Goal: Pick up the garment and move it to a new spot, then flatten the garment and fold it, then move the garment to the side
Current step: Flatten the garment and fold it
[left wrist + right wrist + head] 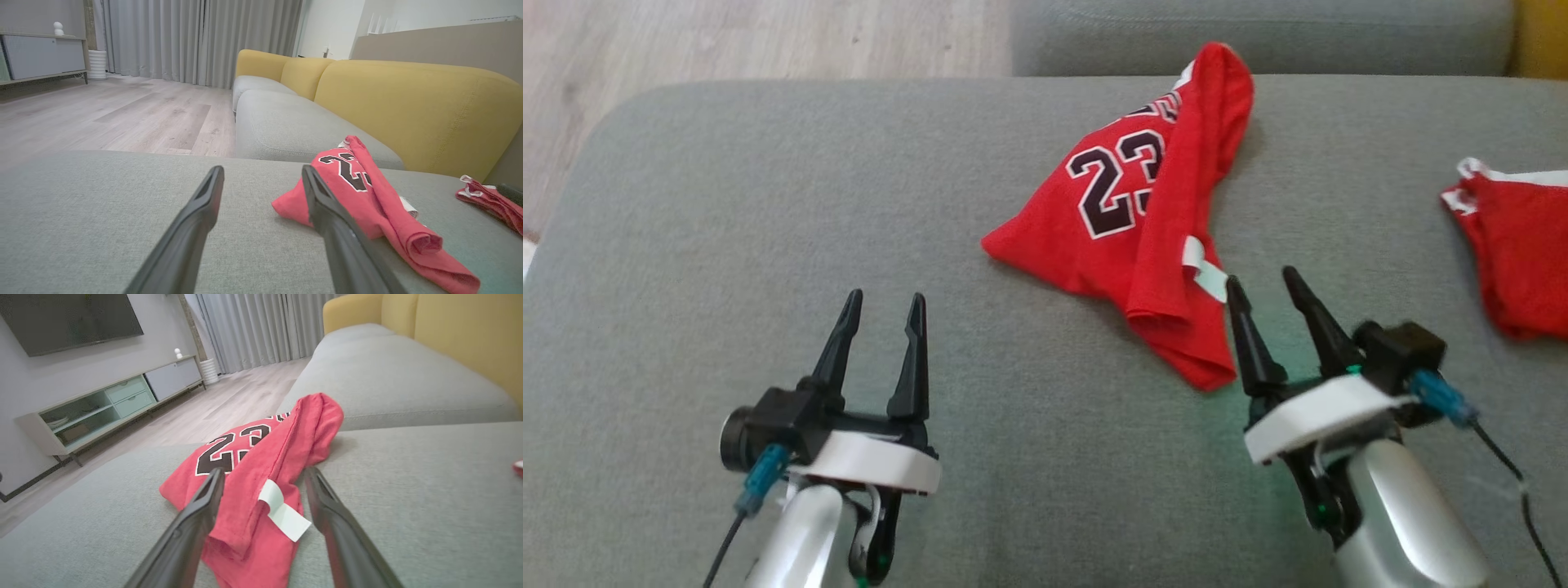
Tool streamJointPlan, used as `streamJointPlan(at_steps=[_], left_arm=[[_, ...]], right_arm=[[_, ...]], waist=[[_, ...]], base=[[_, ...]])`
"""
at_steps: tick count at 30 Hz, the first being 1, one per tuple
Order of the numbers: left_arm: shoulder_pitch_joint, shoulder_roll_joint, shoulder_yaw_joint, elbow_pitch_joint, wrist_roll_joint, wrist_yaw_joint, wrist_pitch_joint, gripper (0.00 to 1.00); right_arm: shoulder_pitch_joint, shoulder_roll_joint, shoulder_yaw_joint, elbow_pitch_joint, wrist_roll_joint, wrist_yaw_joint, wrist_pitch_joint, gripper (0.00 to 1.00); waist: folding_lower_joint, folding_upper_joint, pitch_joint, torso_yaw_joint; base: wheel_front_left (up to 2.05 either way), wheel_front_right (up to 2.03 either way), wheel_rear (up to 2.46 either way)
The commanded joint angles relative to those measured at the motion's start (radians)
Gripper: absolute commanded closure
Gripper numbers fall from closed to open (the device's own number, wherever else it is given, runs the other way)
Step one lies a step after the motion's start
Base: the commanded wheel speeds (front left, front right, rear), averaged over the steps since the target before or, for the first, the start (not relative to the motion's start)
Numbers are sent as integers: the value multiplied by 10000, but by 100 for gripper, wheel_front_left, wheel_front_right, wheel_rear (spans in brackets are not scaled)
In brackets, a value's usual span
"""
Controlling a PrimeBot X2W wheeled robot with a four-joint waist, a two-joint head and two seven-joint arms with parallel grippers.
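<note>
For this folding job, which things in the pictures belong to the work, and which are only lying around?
For the job: red jersey numbered 23, crumpled on the grey cushion; left gripper, open; right gripper, open beside it.
Just lying about: second red garment at the right; yellow backrest; TV cabinet.

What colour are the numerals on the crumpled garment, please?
The numerals are black, outlined white; head view.

A home living room is being pictured, as is being signalled by a sofa (408, 102), a wall TV (73, 318), a low cabinet (126, 396), curtains (253, 326) and a wood floor (122, 110).
</note>
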Motion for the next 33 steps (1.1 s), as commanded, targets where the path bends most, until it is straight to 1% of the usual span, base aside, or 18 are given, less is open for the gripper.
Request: streamJointPlan(at_steps=[1, 8, 9, 12, 15, 16, 17, 18, 21, 24, 26, 29, 33], left_arm=[[-565, 47, 253, -267, 59, -29, -82, 0], [-752, 23, 58, -135, -5, -60, -82, 0], [-752, 23, 58, -135, -5, -60, -82, 0], [-819, 18, -3, -86, -36, -51, -82, 0], [-863, 14, -40, -52, -62, -41, -82, 0], [-869, 14, -46, -42, -69, -36, -82, 0], [-873, 13, -48, -35, -74, -30, -82, 0], [-875, 13, -47, -32, -78, -25, -82, 0], [-863, 11, -11, -21, -82, 10, -82, 0], [-836, 11, 33, -30, -77, 47, -82, 0], [-819, 10, 50, -58, -82, 61, -82, 0], [-812, 10, 30, -121, -116, 69, -82, 0], [-898, 10, -168, -191, -214, 70, -82, 0]], right_arm=[[-597, 101, 399, -88, 177, -7, 193, 0], [-1345, 102, 720, 1300, 1477, -7, 1023, 0], [-1345, 102, 720, 1300, 1477, -7, 1023, 0], [-1618, 102, 894, 1870, 1959, -7, 1166, 0], [-1832, 102, 1285, 2285, 2485, -7, 1254, 0], [-1895, 102, 1441, 2375, 2628, -7, 1254, 14], [-1965, 102, 1565, 2458, 2692, -7, 1211, 82], [-2043, 102, 1655, 2539, 2685, -7, 1125, 100], [-2320, 102, 1627, 2773, 2392, -7, 742, 100], [-2621, 102, 1370, 2873, 1720, -7, 442, 100], [-2835, -20, 1124, 2787, 1298, -7, 396, 100], [-3343, -599, 619, 2459, 778, -7, 530, 100], [-4421, -1790, -131, 1970, 183, -7, 991, 100]], waist=[[0, -1, 172, 200], [0, -1, 458, 663], [0, -1, 458, 663], [0, -1, 540, 822], [0, -1, 575, 930], [0, -1, 578, 950], [0, -1, 582, 959], [0, -1, 581, 959], [0, -1, 536, 906], [0, -1, 446, 794], [0, -1, 386, 718], [0, -1, 346, 645], [0, -1, 408, 759]], base=[[0, 0, 0], [0, 0, 0], [0, 0, 0], [0, 0, 0], [0, 0, 0], [0, 0, 0], [0, 0, 0], [0, 0, 0], [0, 0, 0], [0, 0, 0], [0, 0, 0], [0, 0, 0], [0, 0, 0]])
